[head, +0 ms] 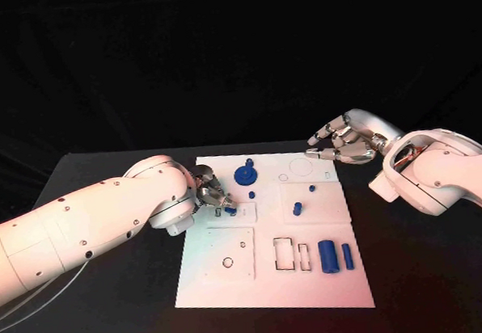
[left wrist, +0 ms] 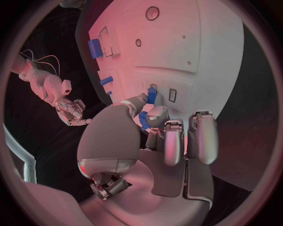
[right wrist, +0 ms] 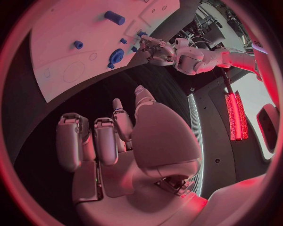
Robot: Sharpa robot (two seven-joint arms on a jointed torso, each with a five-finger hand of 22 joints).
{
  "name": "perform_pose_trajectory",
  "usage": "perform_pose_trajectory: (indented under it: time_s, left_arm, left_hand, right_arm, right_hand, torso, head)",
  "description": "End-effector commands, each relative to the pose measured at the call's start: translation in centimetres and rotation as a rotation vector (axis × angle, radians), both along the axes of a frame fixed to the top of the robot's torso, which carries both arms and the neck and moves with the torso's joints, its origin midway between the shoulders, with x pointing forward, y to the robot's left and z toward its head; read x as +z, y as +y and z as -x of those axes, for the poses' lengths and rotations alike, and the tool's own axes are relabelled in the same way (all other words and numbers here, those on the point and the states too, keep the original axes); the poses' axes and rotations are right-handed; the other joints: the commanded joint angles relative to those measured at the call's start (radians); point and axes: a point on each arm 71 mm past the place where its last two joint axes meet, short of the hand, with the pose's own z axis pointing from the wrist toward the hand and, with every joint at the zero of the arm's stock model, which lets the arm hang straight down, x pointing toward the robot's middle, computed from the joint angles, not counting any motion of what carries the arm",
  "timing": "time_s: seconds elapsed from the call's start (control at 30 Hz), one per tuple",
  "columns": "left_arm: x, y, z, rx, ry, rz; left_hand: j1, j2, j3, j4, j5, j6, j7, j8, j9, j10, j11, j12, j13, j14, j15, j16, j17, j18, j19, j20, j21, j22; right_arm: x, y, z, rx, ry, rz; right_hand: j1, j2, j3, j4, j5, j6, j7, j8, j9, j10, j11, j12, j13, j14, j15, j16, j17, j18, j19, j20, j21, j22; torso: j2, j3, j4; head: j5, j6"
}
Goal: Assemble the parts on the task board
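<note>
The white task board (head: 224, 278) lies in the middle of the black table. My left hand (head: 212, 196) is over the board's left edge and pinches a small blue part (left wrist: 151, 96) between thumb and finger, close to a small rectangular slot (left wrist: 172, 95). My right hand (head: 344, 142) hovers above the board's far right corner, fingers apart and holding nothing. On the board are a round blue part with a peg (head: 246, 174), a small blue peg (head: 298, 207), and two blue cylinders (head: 328, 256) near the front right.
Empty cut-outs (head: 284, 253) lie beside the cylinders, and round holes (head: 228, 261) mark the board's front left. Black table (head: 441, 274) surrounds the board. The right wrist view takes in the left hand (right wrist: 154, 47) at the board (right wrist: 70, 42).
</note>
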Motion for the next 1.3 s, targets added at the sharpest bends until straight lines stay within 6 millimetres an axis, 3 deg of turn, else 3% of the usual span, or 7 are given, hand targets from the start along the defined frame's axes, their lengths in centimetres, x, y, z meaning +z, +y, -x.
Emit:
perform_pose_trajectory:
  time_s: [0.03, 0.87, 1.3]
  left_arm:
    - [-0.14, -0.19, 0.05, -0.023, 0.012, -0.020]
    - [-0.46, -0.24, 0.06, -0.042, 0.033, -0.052]
    - [-0.57, -0.51, 0.06, -0.047, 0.045, -0.070]
  left_hand:
    - [0.000, 0.014, 0.019, -0.012, 0.006, 0.025, -0.019, 0.003, 0.009, 0.007, 0.000, 0.000, -0.001, 0.104, -0.007, 0.003, 0.263, -0.011, 0.007, -0.003, 0.007, 0.015]
    - [-0.001, 0.010, 0.022, -0.020, 0.006, 0.028, -0.021, 0.006, 0.014, 0.009, -0.002, 0.000, -0.002, 0.104, -0.009, 0.003, 0.263, -0.011, 0.008, -0.005, 0.007, 0.016]
    - [-0.052, 0.001, -0.008, -0.003, 0.005, 0.041, -0.025, 0.018, 0.027, 0.016, -0.005, -0.005, -0.012, 0.104, -0.012, 0.003, 0.263, -0.013, 0.013, -0.007, 0.013, 0.026]
  right_arm:
    - [-0.07, 0.15, 0.06, 0.014, 0.004, 0.004]
    - [-0.08, 0.21, 0.08, 0.017, 0.004, 0.003]
    - [-0.06, 0.22, 0.13, 0.017, 0.004, 0.003]
  right_hand:
    - [-0.003, 0.007, -0.005, 0.001, 0.004, -0.004, -0.002, 0.005, 0.002, 0.001, -0.001, 0.000, -0.001, 0.061, -0.009, -0.003, 0.085, 0.016, -0.001, -0.003, -0.004, 0.152]
    - [-0.005, 0.007, -0.008, 0.002, 0.005, -0.005, -0.002, 0.005, 0.002, 0.002, -0.001, 0.000, -0.001, 0.061, -0.009, -0.003, 0.086, 0.016, 0.000, -0.003, -0.003, 0.153]
    - [-0.005, 0.007, -0.008, 0.002, 0.005, -0.005, -0.002, 0.005, 0.002, 0.002, -0.001, 0.000, -0.001, 0.061, -0.009, -0.003, 0.086, 0.016, 0.000, -0.003, -0.003, 0.153]
  torso:
    - [0.000, 0.0001, -0.0001]
    - [0.000, 0.0002, -0.0003]
    - [0.000, 0.0005, -0.0003]
  head:
    - [0.000, -0.001]
    - [0.000, -0.003]
    - [0.001, -0.004]
